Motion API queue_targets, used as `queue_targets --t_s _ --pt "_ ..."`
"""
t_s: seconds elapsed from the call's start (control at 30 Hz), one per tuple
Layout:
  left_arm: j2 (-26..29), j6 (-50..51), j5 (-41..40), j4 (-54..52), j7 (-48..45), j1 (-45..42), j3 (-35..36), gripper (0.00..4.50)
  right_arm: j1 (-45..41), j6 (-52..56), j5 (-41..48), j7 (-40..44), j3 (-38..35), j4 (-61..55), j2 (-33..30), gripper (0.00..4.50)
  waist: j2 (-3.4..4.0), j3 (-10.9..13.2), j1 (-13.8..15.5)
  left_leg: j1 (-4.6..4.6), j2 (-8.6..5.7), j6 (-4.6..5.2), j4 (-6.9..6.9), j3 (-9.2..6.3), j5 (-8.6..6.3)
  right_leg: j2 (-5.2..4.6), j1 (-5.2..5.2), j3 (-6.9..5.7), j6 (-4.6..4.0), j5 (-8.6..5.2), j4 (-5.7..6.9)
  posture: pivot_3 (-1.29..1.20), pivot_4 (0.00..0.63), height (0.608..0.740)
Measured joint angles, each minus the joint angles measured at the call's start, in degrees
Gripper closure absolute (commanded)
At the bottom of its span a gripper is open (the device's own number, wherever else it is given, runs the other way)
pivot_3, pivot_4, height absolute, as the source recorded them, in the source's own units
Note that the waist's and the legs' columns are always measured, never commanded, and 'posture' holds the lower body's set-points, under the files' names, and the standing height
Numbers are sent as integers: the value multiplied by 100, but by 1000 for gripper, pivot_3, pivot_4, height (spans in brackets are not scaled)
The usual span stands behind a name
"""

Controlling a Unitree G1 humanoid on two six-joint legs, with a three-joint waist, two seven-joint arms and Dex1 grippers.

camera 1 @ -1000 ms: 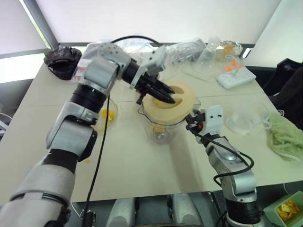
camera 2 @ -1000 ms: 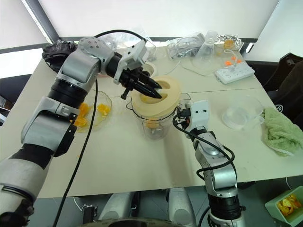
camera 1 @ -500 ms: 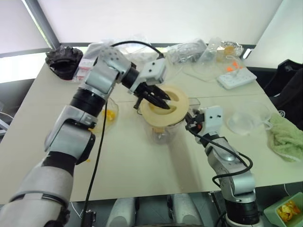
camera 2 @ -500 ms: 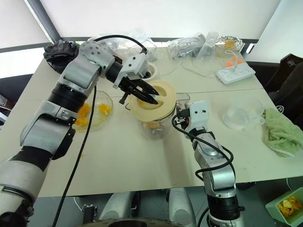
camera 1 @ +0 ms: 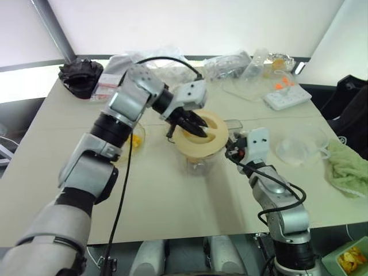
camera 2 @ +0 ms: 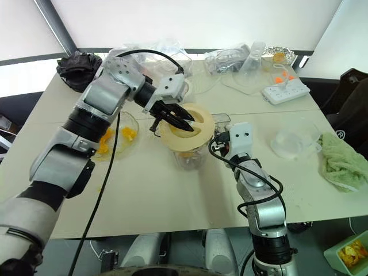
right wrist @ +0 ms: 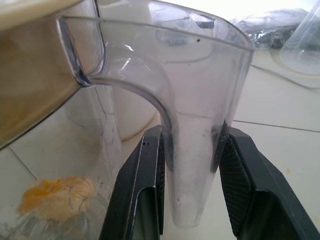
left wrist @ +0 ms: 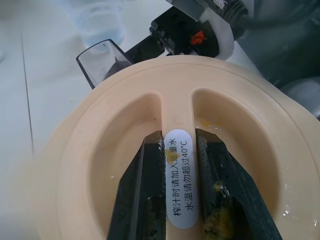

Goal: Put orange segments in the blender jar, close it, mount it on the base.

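Observation:
The blender jar (camera 2: 187, 156) stands mid-table, and my right gripper (right wrist: 192, 132) is shut on its side handle (right wrist: 192, 170). A flat cream-yellow lid (camera 2: 190, 131) lies over the jar's mouth, slightly tilted. My left gripper (left wrist: 178, 145) is shut on the lid's centre bar, reaching in from the left and pointing down. Orange segments (right wrist: 55, 197) lie at the jar's bottom. Through the jar wall a cream-white body (right wrist: 132, 117) shows behind it, likely the base.
A wavy glass bowl (camera 2: 131, 122) with more orange pieces sits left of the jar. A clear dish (camera 2: 293, 141) and a green towel (camera 2: 345, 161) lie to the right. At the back are a power strip (camera 2: 286, 89) and plastic bags. A black cable hangs from my left arm.
My left gripper has sunk with the lid. The lid stood tilted above the jar's rim and now lies lower and flatter over the mouth. My right gripper has kept still on the handle.

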Motion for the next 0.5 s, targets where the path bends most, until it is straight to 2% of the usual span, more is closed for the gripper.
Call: queue_targets --t_s 0.23,0.5 --pt "-272 1470 196 -302 858 21 1 4226 3 5 -6 -10 -147 152 -3 3518 29 -30 89 59 6 0 -1 -37 -1 -7 93 -13 22 -19 -57 0 150 740" --pt "-269 3258 197 -1013 1505 73 2 4226 15 4 -57 -25 -76 181 34 3518 39 -93 65 65 8 -1 -12 -40 -2 -7 95 -13 23 -22 -66 0 150 740"
